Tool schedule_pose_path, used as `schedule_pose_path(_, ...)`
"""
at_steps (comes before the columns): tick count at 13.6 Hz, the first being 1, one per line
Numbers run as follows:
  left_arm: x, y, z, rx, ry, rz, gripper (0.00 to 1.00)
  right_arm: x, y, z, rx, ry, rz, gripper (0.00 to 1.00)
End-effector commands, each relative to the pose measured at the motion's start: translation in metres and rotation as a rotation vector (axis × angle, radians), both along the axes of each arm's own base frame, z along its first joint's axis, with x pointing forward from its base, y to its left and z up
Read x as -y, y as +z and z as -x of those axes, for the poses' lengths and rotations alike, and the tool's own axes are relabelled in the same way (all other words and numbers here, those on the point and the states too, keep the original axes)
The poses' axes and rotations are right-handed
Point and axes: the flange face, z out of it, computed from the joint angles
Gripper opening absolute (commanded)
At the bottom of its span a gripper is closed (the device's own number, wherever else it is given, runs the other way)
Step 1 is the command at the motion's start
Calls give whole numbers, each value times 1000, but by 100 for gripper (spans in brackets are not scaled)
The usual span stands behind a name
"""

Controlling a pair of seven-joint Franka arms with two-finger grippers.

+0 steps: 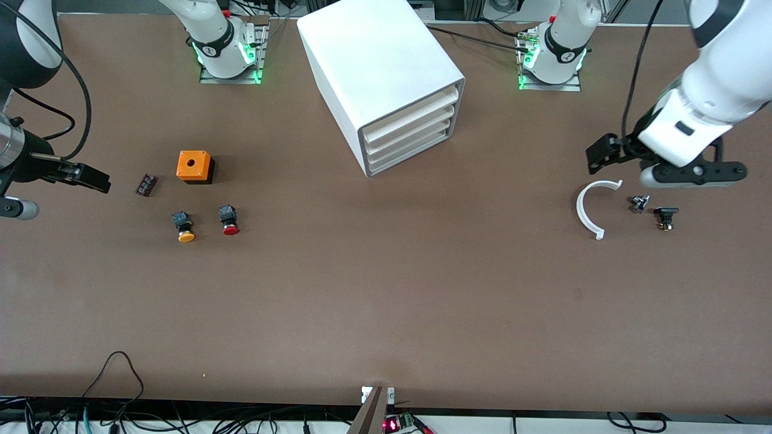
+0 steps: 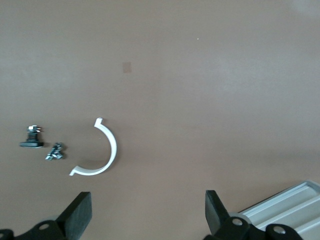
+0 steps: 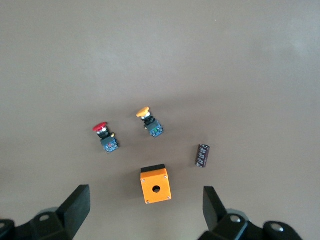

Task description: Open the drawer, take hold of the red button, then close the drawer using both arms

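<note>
Red button (image 1: 230, 220) beside one yellow-capped.

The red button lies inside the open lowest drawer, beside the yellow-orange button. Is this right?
Not quite. The red button lies on the table, not inside a drawer; the lowest drawer is shut. It is beside the yellow-orange button, as the front view shows.
</note>
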Motion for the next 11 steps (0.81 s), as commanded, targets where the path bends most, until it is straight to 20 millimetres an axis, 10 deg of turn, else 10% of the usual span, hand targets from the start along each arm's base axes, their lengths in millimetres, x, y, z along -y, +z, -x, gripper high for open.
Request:
schedule_pose_path(1, -33, 16, -1, 2, -87, -15, 100, 5, 3, 22, 8, 27, -12, 100)
schedule_pose_path(4, -53, 32, 5, 29, -118, 2, 100, 26, 4, 21, 12, 88, -14, 100)
schedule_pose_path(7, -30, 51, 16, 66, -153, -6, 100, 29, -2, 20, 13, 94, -15, 100)
schedule_pose_path(11, -76, 40, 10, 48, -83, 13, 100, 25, 2, 27, 10, 112, -68, 100)
